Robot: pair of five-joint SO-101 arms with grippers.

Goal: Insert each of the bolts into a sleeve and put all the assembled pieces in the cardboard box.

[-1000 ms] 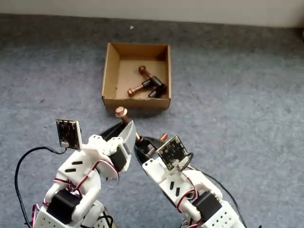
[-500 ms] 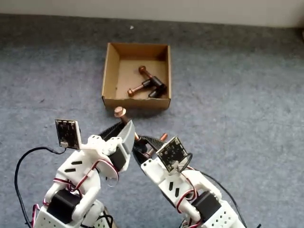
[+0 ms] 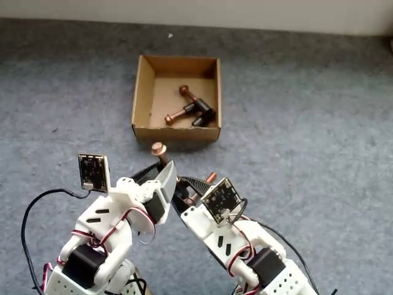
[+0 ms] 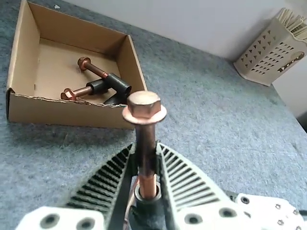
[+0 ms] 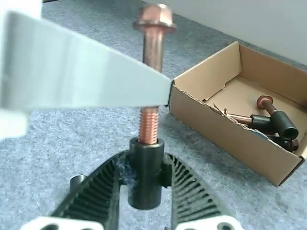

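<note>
The step in hand is the joining of a bolt to a sleeve, and it looks only just begun. The left gripper (image 4: 145, 152) is closed tight around the shank of a copper bolt (image 4: 144, 108). The hexagonal head stands clear above its fingertips and the threaded end points down past them. Directly under that end, the right gripper (image 5: 145, 160) is closed on a black sleeve (image 5: 144, 179), held upright with its mouth facing the bolt. The first threads sit in the mouth, while most of the shank is bare (so I judge the insertion barely started).

The next move calls for the bolt to be pushed straight down along the sleeve's axis while the right gripper holds firm. The left gripper's grip is low on the shank, close above the sleeve, so I expect it must let go or shift upward before the bolt can seat fully.

Beyond both grippers lies the cardboard box (image 3: 142, 92), open-topped, with three assembled pieces (image 3: 190, 109) inside it, two of them crossed. Its near wall must be cleared when the piece is carried over. A copper-coloured end (image 3: 210, 177) shows just beside the right gripper, on the side away from the left one (perhaps another bolt; I cannot tell). Grey carpet (image 3: 307, 123) surrounds everything.
</note>
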